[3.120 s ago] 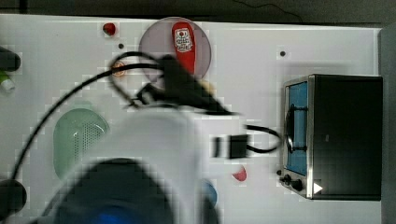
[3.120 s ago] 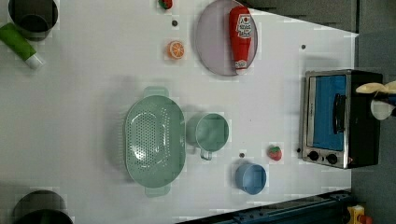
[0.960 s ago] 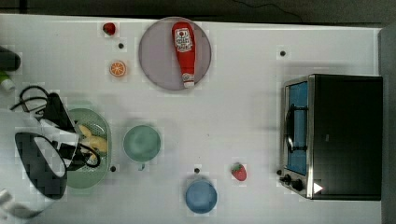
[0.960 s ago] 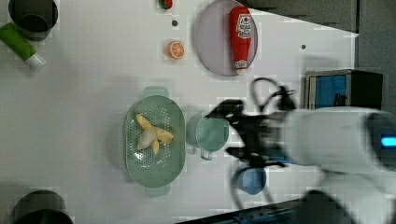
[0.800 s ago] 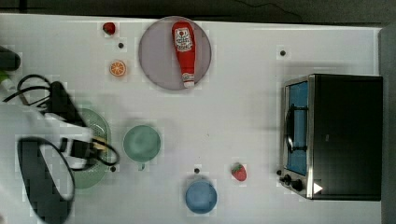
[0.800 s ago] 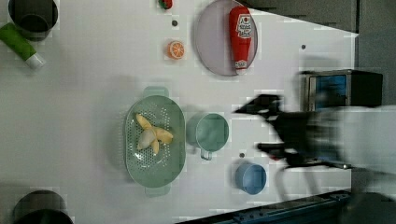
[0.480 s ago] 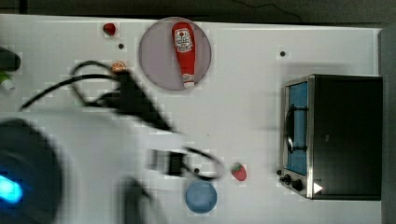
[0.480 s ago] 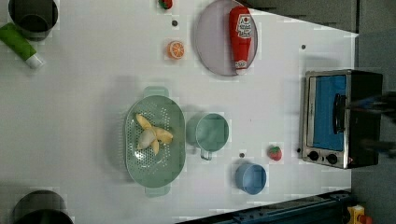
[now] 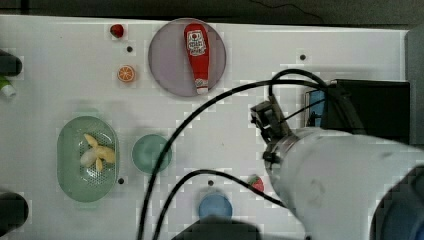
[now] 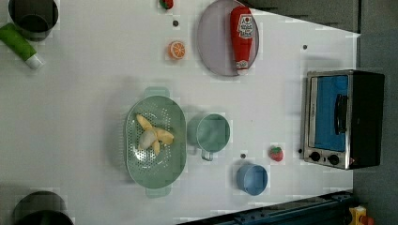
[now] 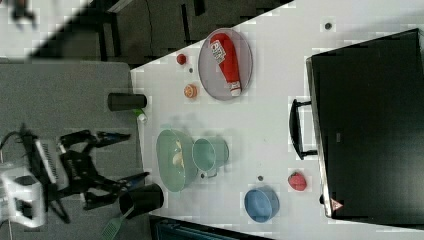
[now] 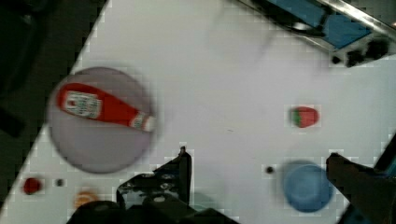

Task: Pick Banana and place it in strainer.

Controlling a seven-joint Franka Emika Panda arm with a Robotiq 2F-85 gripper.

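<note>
The banana (image 9: 97, 155), yellow with a pale tip and splayed peel, lies inside the mint-green strainer (image 9: 87, 195) near the top view's left. The left view shows the banana (image 10: 152, 137) resting on the perforated bottom of the strainer (image 10: 162, 164). My gripper (image 12: 258, 156) is open in the wrist view, with nothing between its dark fingers (image 12: 183, 161). It hangs over bare table between the plate and the blue cup. In the top view the gripper (image 9: 270, 122) sits by the oven, far right of the strainer.
A ketchup bottle (image 9: 196, 50) lies on a grey plate (image 9: 167, 70). An orange slice (image 9: 126, 74), a green cup (image 9: 151, 153), a blue cup (image 9: 215, 206) and a strawberry (image 9: 256, 182) dot the table. The toaster oven (image 10: 342, 119) stands at the left view's right.
The strainer was empty at first and now holds the banana. My arm has swung from over the strainer across to the oven side in the top view.
</note>
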